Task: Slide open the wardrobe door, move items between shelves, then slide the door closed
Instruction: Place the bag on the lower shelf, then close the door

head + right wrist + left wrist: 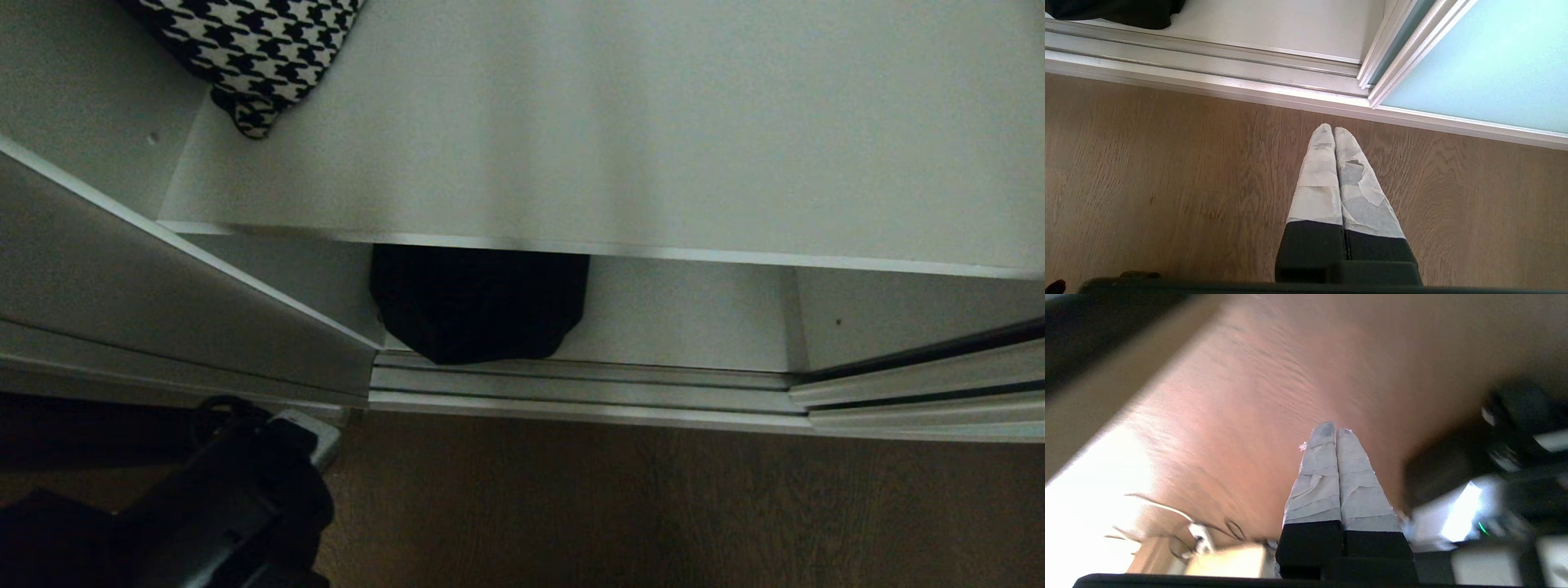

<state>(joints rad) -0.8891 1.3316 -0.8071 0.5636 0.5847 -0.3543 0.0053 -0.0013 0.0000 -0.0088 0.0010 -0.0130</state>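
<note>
With the door [1486, 61] slid right, the bag [478, 306] lies on the low shelf [678, 322]. Both grippers, left [1335, 433] and right [1334, 130], hang over the floor [1167, 171], jaws pressed together, empty.

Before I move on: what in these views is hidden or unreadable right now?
- Black bag, head view: its rear is hidden under the upper shelf; no buckle or strap shows.
- Houndstooth item, head view: cut off by the top edge.
- Left gripper, left wrist view: shut and empty, surroundings motion-blurred.
- Sliding door, right wrist view: cropped.
</note>
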